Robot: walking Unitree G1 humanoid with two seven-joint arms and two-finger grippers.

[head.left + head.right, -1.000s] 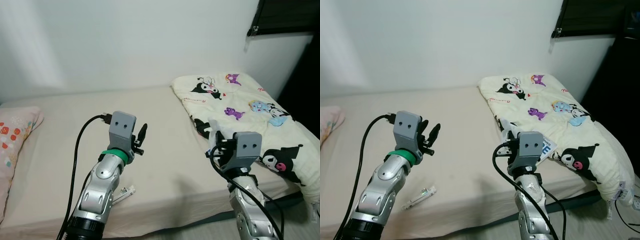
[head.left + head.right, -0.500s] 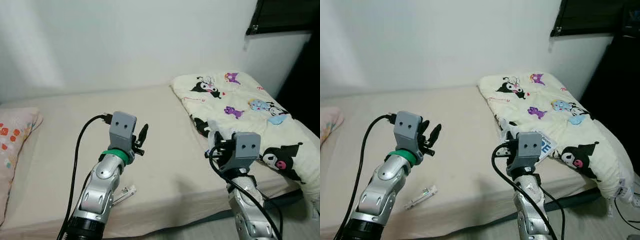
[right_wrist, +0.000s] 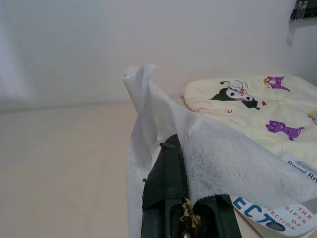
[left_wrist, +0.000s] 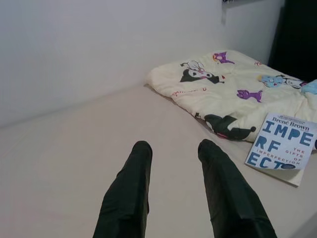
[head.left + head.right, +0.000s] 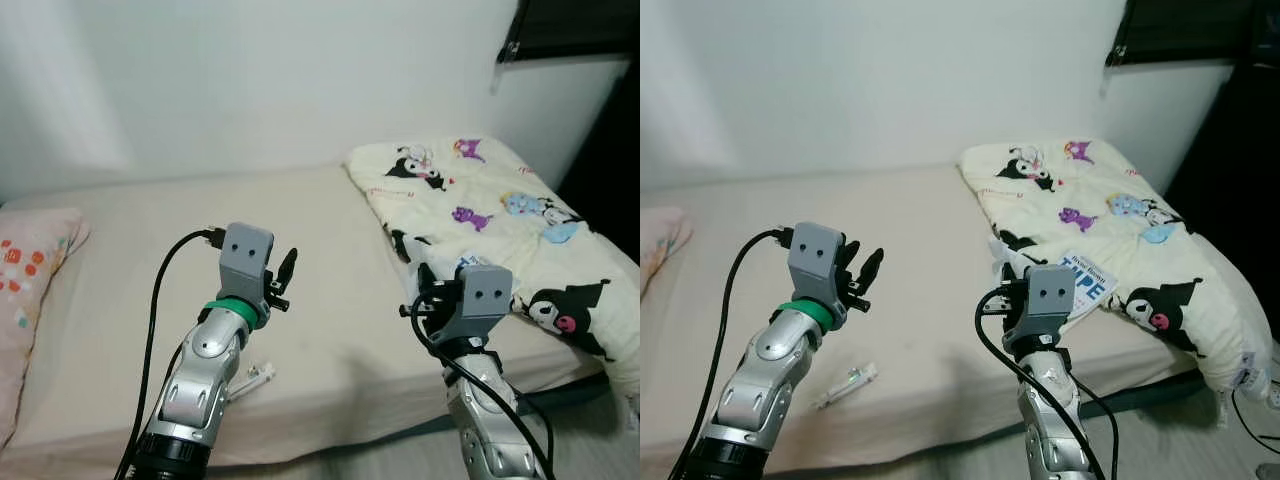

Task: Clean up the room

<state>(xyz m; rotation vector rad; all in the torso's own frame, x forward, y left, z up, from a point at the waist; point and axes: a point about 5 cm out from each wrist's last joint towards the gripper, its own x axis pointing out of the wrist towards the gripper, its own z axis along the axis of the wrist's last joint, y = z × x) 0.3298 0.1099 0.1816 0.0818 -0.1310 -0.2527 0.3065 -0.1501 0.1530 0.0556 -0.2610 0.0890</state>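
We hold our right gripper (image 3: 181,198) raised over the near edge of the beige bed (image 5: 180,220), its jaws clamped together on a thin white tissue (image 3: 163,129). The tissue drapes over the black fingers (image 3: 163,173), one corner standing upward with its long axis rising away from the jaws.

Our left gripper (image 4: 173,153) hangs above the middle of the mattress with its jaws apart, gripping nothing, aimed toward the far wall.

Near the bed's front edge, just beside our left arm, lies a small white stick-like wrapper with a green mark (image 5: 845,385); its long axis runs diagonally, near end toward our left.

On our right, a cream cartoon-print quilt (image 5: 500,215) lies heaped on the bed, and a white paperback with blue lettering (image 4: 280,146) rests at its edge. A pink floral pillow (image 5: 25,280) sits at far left.
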